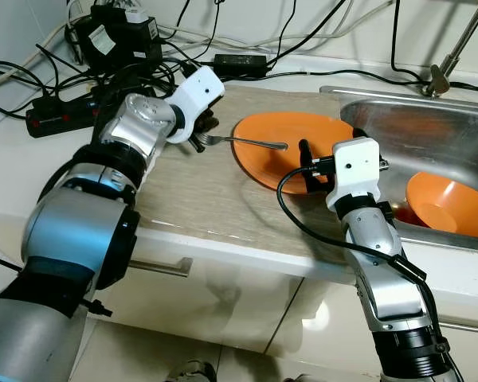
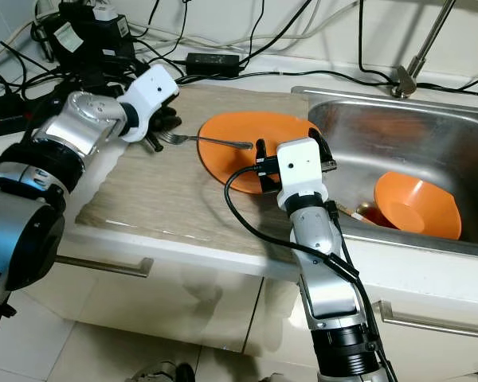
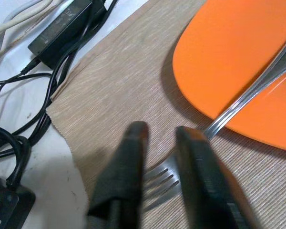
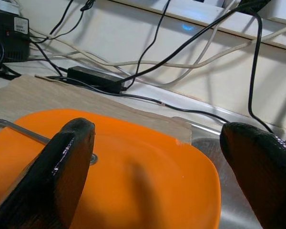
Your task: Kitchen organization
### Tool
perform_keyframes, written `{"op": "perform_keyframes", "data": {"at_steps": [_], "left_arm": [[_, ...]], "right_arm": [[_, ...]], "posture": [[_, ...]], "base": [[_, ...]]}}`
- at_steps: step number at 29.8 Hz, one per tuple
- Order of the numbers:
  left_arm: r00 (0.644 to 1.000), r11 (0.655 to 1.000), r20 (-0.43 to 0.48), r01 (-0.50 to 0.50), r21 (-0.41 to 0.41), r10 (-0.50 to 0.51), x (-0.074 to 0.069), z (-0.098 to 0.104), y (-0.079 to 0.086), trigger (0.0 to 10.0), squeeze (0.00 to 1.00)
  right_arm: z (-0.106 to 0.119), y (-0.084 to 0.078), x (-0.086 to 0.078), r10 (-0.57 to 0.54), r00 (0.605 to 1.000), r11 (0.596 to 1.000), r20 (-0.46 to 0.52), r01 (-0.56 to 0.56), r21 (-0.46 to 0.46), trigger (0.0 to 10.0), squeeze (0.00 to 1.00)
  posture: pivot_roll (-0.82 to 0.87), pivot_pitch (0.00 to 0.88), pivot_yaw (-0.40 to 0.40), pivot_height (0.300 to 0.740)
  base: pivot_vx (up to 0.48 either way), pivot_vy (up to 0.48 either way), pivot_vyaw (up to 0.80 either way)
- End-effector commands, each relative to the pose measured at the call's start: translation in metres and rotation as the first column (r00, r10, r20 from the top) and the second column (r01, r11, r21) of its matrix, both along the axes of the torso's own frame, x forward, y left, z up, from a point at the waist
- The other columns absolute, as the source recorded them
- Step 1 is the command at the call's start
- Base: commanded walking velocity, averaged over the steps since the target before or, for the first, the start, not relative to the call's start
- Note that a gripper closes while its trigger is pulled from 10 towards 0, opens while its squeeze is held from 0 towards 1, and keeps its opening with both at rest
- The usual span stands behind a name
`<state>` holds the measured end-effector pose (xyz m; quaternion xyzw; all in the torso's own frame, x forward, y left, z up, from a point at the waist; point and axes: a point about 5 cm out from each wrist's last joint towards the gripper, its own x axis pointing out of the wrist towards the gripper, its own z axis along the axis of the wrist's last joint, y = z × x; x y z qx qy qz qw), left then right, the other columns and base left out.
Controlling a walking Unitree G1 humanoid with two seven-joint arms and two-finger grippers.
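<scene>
Your left pincer (image 3: 157,138) is down at the tine end of a metal fork (image 1: 243,142), on the beige mat (image 1: 199,199) that covers the table (image 1: 32,171). In the left wrist view its two black fingers (image 3: 128,171) stand a little apart, one on each side of the fork's tines, which lie flat on the mat; you cannot tell from here whether either finger touches the metal. The fork's handle runs up onto the orange plate (image 1: 291,131), so the fork bridges mat and plate, tines off the plate's left rim.

The plate sits on the mat just beside the steel sink (image 1: 430,127), with its right edge close to the basin's lip. Your right pincer (image 4: 157,157) hovers low over the right edge of that plate with its fingers spread wide, gripping nothing; between them you see the plate's surface and the tip of the fork handle.

Inside the sink an orange bowl (image 1: 450,203) lies tilted against the near wall. Behind the mat, black cables and a power adapter (image 1: 239,62) trail along the back of the table, with a power strip (image 1: 52,118) off to the left.
</scene>
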<state>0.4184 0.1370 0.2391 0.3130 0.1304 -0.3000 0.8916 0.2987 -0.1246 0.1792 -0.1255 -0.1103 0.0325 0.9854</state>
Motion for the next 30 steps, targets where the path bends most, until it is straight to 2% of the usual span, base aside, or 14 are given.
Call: {"op": "perform_keyframes", "data": {"at_steps": [1, 3, 12, 13, 14, 15, 24, 30], "left_arm": [[0.999, 0.999, 0.021, 0.026, 0.027, -0.026, 0.001, 0.009, -0.003, 10.0, 1.0], [0.998, 0.994, 0.001, 0.064, 0.086, -0.065, -0.001, 0.006, -0.002, 10.0, 1.0], [0.996, 0.986, -0.033, 0.092, 0.139, -0.088, -0.002, 0.0, 0.0, 10.0, 1.0], [0.995, 0.981, -0.034, 0.093, 0.169, -0.089, -0.003, -0.002, 0.001, 10.0, 0.51], [0.995, 0.981, -0.034, 0.093, 0.169, -0.089, -0.003, -0.002, 0.001, 10.0, 0.51], [0.994, 0.975, -0.035, 0.105, 0.197, -0.1, -0.003, -0.004, 0.001, 10.0, 0.0], [0.989, 0.951, -0.048, 0.145, 0.273, -0.137, -0.005, -0.011, -0.002, 10.0, 0.0], [0.988, 0.947, -0.052, 0.155, 0.282, -0.146, -0.005, -0.016, -0.007, 10.0, 0.0]], "right_arm": [[0.001, -0.002, -0.002, -0.004, 1.0, 1.0, 0.003, 0.004, -0.009, 10.0, 0.0], [0.0, -0.001, -0.002, -0.002, 1.0, 1.0, 0.002, 0.002, -0.007, 10.0, 0.0], [0.0, 0.0, -0.002, 0.001, 1.0, 1.0, 0.004, -0.001, -0.003, 10.0, 0.0], [0.0, 0.0, -0.002, 0.001, 1.0, 1.0, 0.005, -0.001, -0.004, 10.0, 0.0], [0.0, 0.0, -0.002, 0.001, 1.0, 1.0, 0.005, -0.001, -0.004, 10.0, 0.0], [0.001, 0.0, -0.002, 0.002, 1.0, 1.0, 0.007, -0.002, -0.005, 10.0, 0.0], [0.002, -0.002, -0.003, -0.008, 1.0, 1.0, 0.012, 0.008, -0.007, 10.0, 0.0], [0.003, -0.003, -0.003, -0.015, 1.0, 1.0, 0.015, 0.015, -0.008, 10.0, 0.0]], "posture": [[-0.15, 0.0, 0.009, 0.74], [-0.15, 0.0, 0.013, 0.74], [-0.15, 0.0, 0.014, 0.74], [-0.15, 0.0, 0.013, 0.74], [-0.15, 0.0, 0.013, 0.74], [-0.15, 0.0, 0.013, 0.74], [-0.16, 0.0, 0.022, 0.74], [-0.17, 0.0, 0.025, 0.74]], "base": [[0.0, 0.0, 0.0], [0.0, 0.0, 0.0], [0.0, 0.0, 0.0], [0.0, 0.0, 0.0], [0.0, 0.0, 0.0], [0.0, 0.0, 0.0], [0.0, 0.0, 0.0], [0.0, 0.0, 0.0]]}}
